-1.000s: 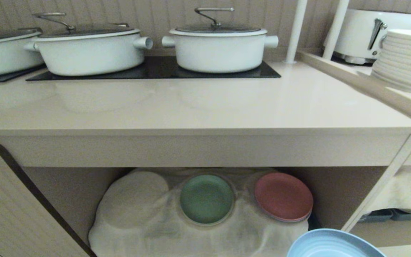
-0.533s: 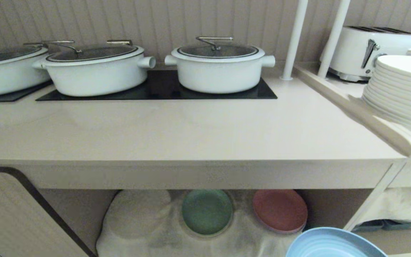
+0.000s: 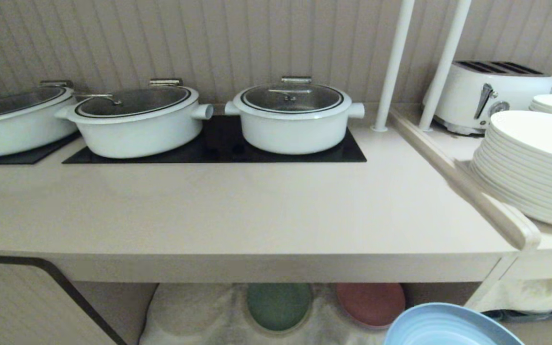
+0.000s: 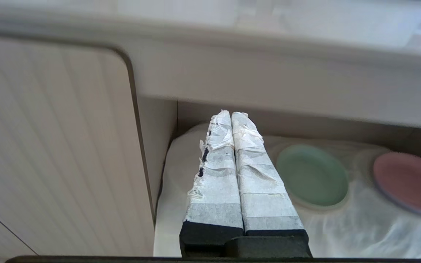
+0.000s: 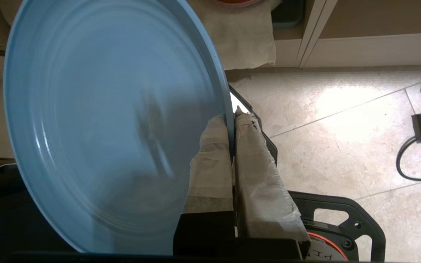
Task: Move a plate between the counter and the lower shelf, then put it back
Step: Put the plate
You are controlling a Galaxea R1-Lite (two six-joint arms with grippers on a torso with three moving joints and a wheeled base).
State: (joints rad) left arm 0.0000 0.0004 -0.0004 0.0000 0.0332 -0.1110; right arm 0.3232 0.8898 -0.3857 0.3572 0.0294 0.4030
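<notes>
Right hand (image 5: 232, 120), tape-wrapped, pinches the rim of the round, ringed glossy light-blue plate (image 5: 104, 120).

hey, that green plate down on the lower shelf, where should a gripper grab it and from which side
Grip the green plate by its front rim, coming in level from the shelf's open front. It lies flat, sunk slightly into the white cloth, with the counter overhanging it, so a straight-down reach is blocked. The pink plate sits close beside it.

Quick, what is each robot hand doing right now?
Left gripper: shut, holding nothing, in front of the lower shelf.
Right gripper: shut on the rim of the plate.
</notes>
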